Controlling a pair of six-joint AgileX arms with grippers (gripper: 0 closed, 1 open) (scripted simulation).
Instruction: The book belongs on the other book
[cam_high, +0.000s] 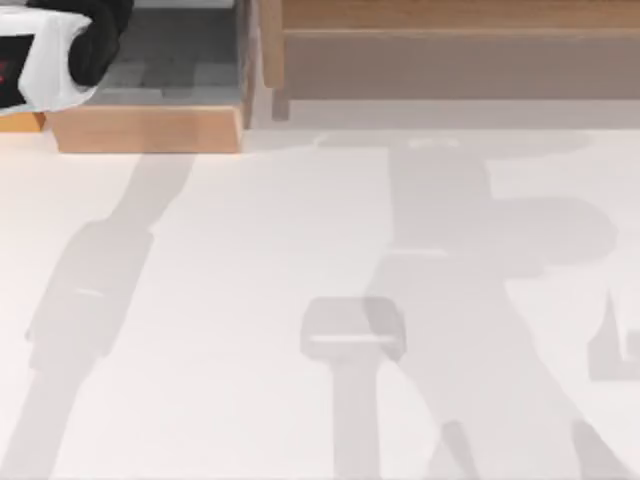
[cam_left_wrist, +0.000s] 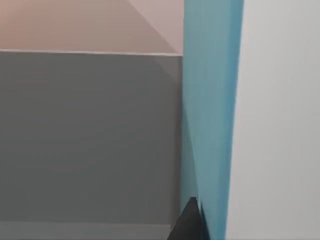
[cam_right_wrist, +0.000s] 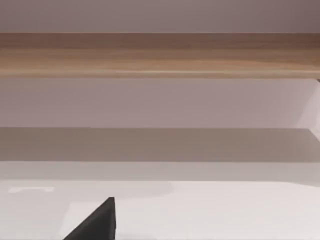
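A blue book stands edge-on right in front of the left wrist camera, running out from my left gripper. One dark fingertip presses against its side, so the gripper is shut on it. My left arm is at the far left corner of the table, over a wooden box with a grey inside. The other book is out of view. A dark fingertip of my right gripper shows over the white table, facing the shelf.
A long wooden shelf runs along the back of the white table; its board crosses the right wrist view. The arms cast grey shadows over the table's middle and right.
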